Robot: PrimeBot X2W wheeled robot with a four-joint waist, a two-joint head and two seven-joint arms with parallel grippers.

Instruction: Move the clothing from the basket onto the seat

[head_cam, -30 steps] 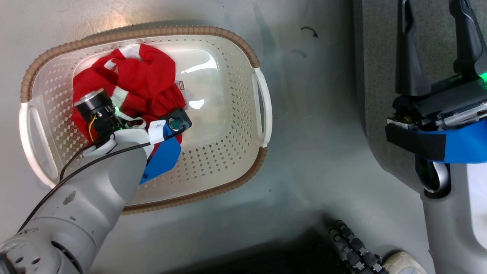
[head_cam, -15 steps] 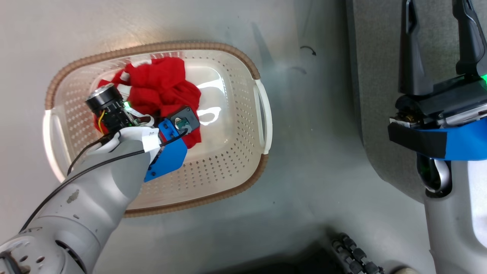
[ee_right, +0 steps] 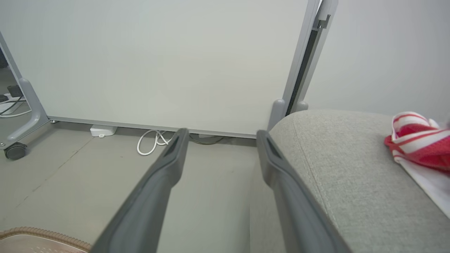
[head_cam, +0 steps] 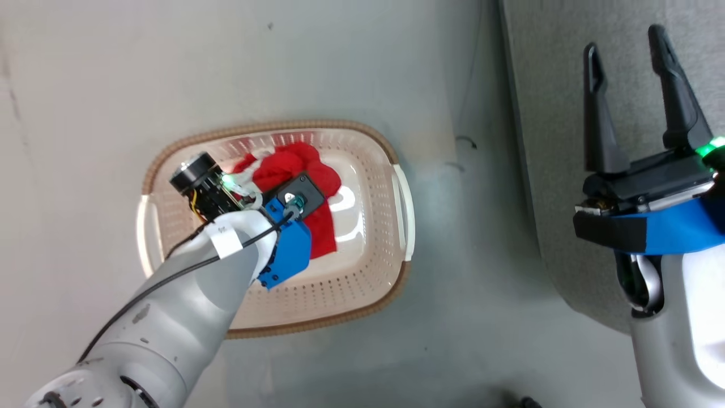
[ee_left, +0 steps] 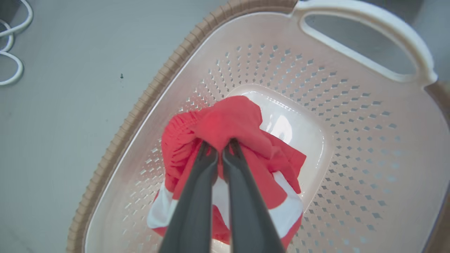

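A bunched red garment with white trim, part of the clothing (ee_left: 232, 119), is pinched between my left gripper's (ee_left: 218, 149) shut fingers inside the cream basket (ee_left: 351, 140). From the head view, the left wrist covers the fingers and the red clothing (head_cam: 317, 175) shows beside it in the basket (head_cam: 351, 317). Whether the cloth still touches the basket's floor I cannot tell. My right gripper (head_cam: 623, 45) stands open and empty over the grey seat (head_cam: 544, 113). In the right wrist view the right gripper (ee_right: 221, 135) points past the seat's (ee_right: 334, 168) edge, where a red-and-white striped garment (ee_right: 418, 140) lies.
The basket stands on a grey floor (head_cam: 453, 255) left of the sofa. A pale wheeled partition (ee_right: 158, 59) stands behind, with white cables (ee_right: 151, 140) at its foot and a caster (ee_right: 14, 151). More white cable (ee_left: 10, 52) lies on the floor beside the basket.
My left gripper has shut on the red garment and drawn it up into a bunch. The head camera has risen and shifted, so the basket looks smaller. The right gripper stays open.
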